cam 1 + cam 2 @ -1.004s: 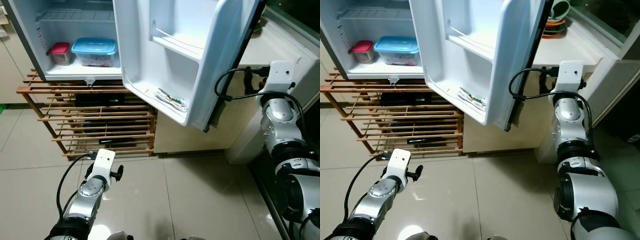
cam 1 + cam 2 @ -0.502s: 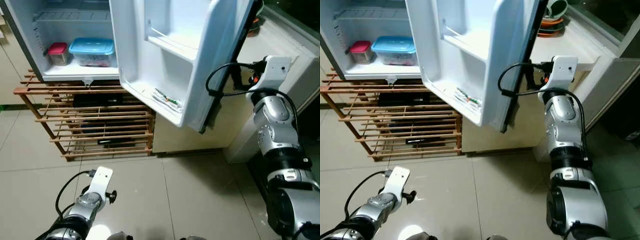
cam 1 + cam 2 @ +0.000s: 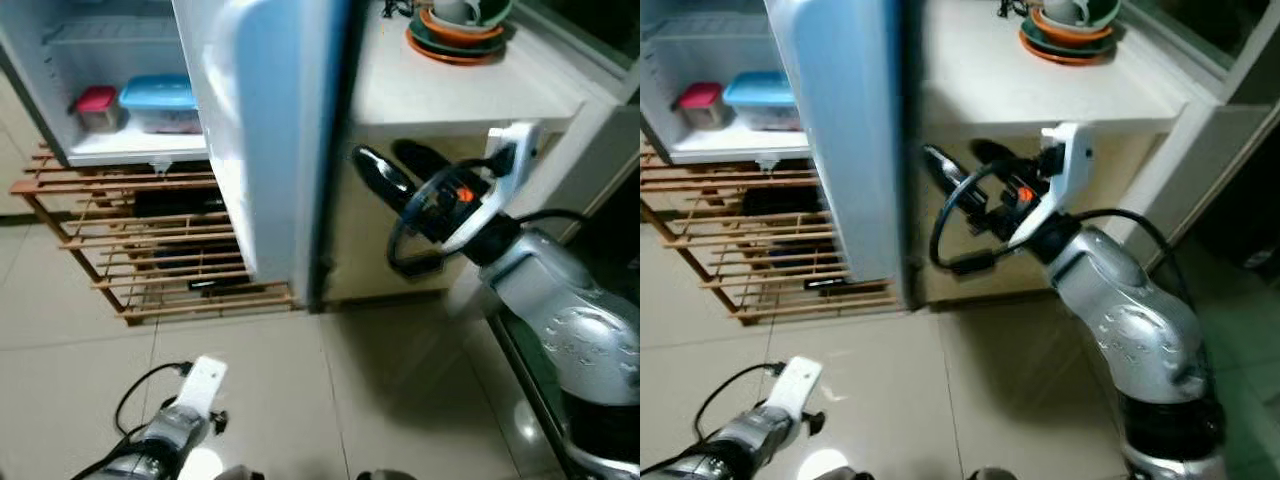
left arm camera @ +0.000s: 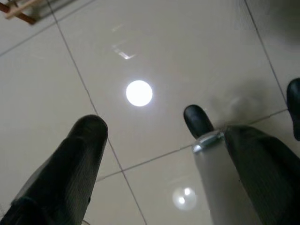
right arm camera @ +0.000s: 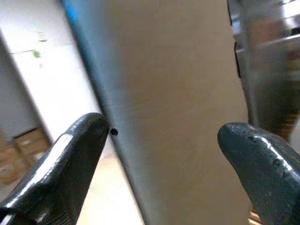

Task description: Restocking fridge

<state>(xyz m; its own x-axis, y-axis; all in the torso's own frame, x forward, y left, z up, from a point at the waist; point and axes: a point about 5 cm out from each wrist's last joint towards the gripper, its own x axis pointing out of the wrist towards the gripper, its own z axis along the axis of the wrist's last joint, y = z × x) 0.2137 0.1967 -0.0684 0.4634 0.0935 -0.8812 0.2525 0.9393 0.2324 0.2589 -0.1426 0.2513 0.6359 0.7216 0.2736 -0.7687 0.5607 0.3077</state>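
Beside the smooth white fridge door (image 3: 265, 130), right gripper (image 3: 385, 165) fingers spread.

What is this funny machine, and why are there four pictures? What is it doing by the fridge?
It is a walking robot with two silver arms. Two pictures come from cameras in its head, looking down. The other two come from cameras on its wrists.

The right gripper reaches toward the outer side of the fridge door, jaws open and holding nothing. Its wrist camera looks past its two black fingers at the door's edge, very close.

The left gripper hangs low over the shiny tiled floor, open and empty too.

Inside the fridge sit a blue-lidded box and a small red-lidded box. On the white counter stands a stack of bowls. A wooden rack stands under the fridge.
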